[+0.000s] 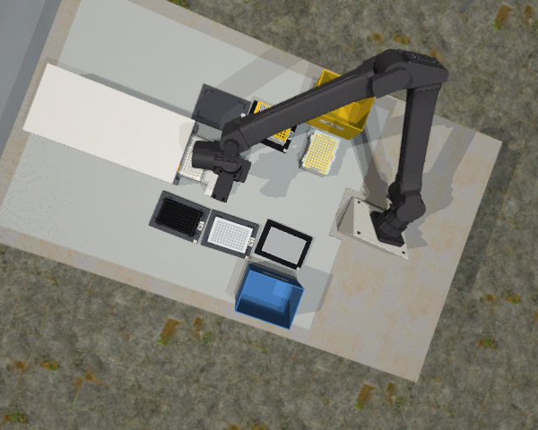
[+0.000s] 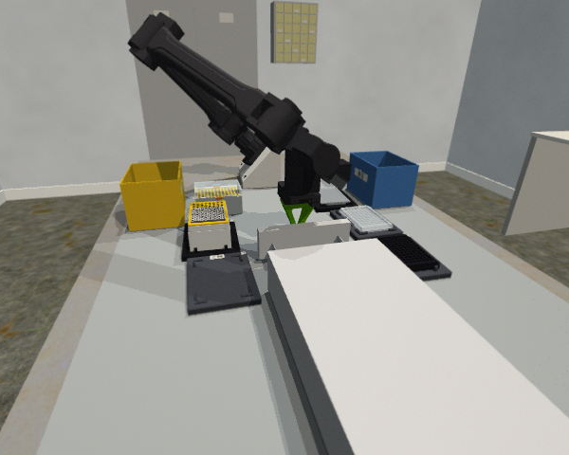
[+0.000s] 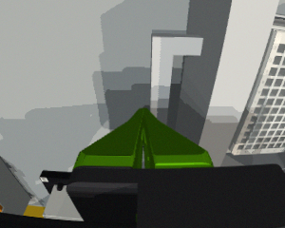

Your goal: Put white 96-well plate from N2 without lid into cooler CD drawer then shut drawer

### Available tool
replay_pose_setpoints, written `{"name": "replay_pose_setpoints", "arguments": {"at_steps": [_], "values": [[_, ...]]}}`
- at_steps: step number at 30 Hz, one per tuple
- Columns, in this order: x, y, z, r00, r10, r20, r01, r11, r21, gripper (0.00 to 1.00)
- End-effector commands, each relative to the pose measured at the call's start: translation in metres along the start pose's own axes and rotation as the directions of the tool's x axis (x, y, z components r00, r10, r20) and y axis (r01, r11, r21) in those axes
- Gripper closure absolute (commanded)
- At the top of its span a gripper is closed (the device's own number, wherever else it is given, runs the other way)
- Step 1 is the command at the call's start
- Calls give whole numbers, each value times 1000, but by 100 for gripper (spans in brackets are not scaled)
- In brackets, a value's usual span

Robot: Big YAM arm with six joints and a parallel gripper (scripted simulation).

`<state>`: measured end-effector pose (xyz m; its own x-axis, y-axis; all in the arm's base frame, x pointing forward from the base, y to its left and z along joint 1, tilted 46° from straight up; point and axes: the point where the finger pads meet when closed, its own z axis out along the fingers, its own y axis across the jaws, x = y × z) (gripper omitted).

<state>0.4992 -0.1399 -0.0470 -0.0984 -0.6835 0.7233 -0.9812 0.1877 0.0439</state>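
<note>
Since the white plate (image 1: 190, 161) already lies in the open drawer (image 2: 302, 233) at the cooler's (image 1: 107, 121) front edge, the gripper (image 3: 144, 146), fingers together and empty, should push the front squarely, slowly.

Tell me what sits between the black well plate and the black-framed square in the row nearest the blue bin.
A white well plate sits there, between the black well plate and the black-framed square; the top view shows it best.

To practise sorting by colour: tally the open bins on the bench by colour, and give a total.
Yellow bin: 1
Blue bin: 1
Total: 2
</note>
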Motion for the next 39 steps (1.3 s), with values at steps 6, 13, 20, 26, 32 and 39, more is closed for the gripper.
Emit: {"name": "replay_pose_setpoints", "arguments": {"at_steps": [6,13,20,26,32,39], "values": [[3,-29,2,1000,19,6,-19,1000,11,100],[3,-36,2,1000,24,6,-24,1000,13,100],[4,-44,2,1000,19,6,-20,1000,11,100],[4,-52,2,1000,19,5,-19,1000,10,100],[4,-57,2,1000,27,6,-27,1000,16,100],[4,-57,2,1000,28,7,-28,999,17,100]]}}
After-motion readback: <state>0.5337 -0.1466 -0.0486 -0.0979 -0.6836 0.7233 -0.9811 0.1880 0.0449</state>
